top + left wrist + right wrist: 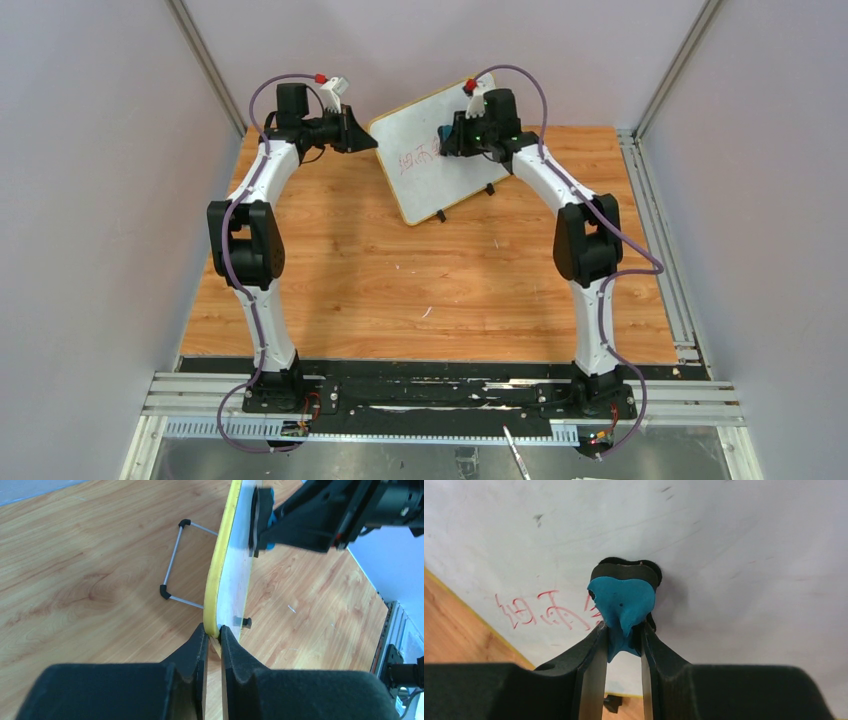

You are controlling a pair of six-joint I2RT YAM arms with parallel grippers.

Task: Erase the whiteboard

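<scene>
The whiteboard (pixel 428 160) stands tilted on two small black feet at the far middle of the table, its frame yellowish, with red handwritten marks (pixel 416 157) on its face. My left gripper (pixel 362 133) is shut on the board's left corner; the left wrist view shows the jaws pinching the yellow edge (pixel 216 590) at the left gripper's tips (pixel 213 634). My right gripper (pixel 452 138) is shut on a blue eraser (pixel 623 602), its black felt pressed flat on the board (pixel 724 555) just right of the red marks (pixel 541 611).
A wire stand (pixel 172 565) props the board from behind. A black foot (pixel 246 623) sits at the board's lower edge. The wooden table (pixel 420 290) reaches to grey walls at left, right and back.
</scene>
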